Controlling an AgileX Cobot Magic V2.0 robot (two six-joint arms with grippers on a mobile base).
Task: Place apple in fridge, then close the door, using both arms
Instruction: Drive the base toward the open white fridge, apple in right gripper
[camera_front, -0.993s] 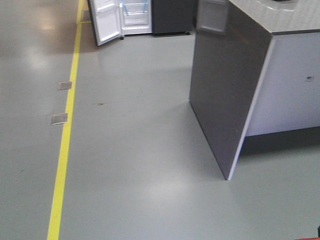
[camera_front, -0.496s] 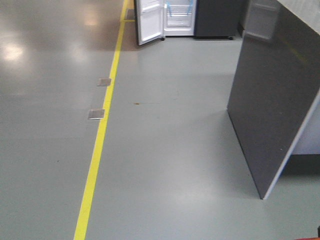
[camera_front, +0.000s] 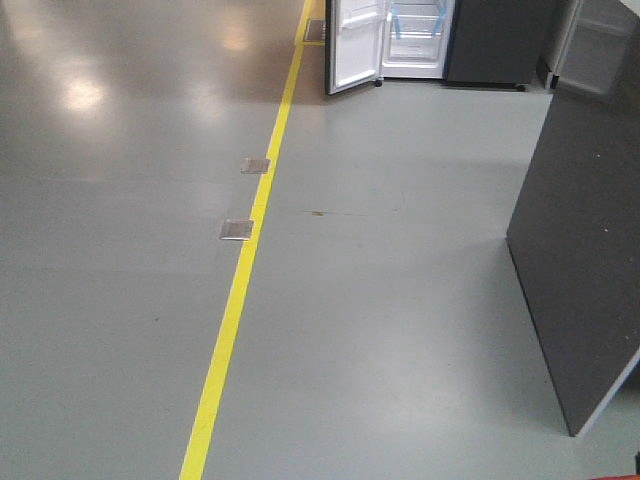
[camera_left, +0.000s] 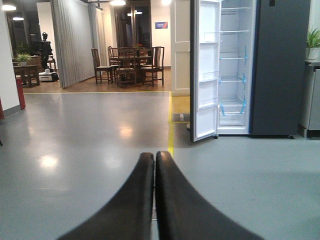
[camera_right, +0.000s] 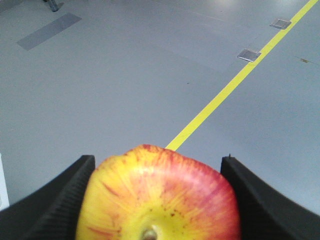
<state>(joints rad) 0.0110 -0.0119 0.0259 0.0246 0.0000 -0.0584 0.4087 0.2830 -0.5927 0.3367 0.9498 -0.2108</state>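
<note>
**Apple in transit toward the fridge.** The apple (camera_right: 157, 197), red with yellow patches, is being gripped between the two black jaws of the right gripper (camera_right: 157, 165). Its stem end is being turned to the wrist camera, above a grey floor (camera_right: 100, 75) crossed by a yellow line (camera_right: 235, 82). The left gripper (camera_left: 154, 156) is being held with its jaws pressed together, nothing between them, and is being pointed toward the fridge (camera_left: 275, 70). The fridge is being viewed well apart from the robot. Its door (camera_left: 205, 75) is being shown swung wide, exposing white shelves (camera_left: 232, 57) marked with blue tape (camera_left: 243, 79). A dark counter block (camera_front: 585, 260) is being seen at the front view's right, and two metal floor plates (camera_front: 237, 229) just beside the line.
</note>
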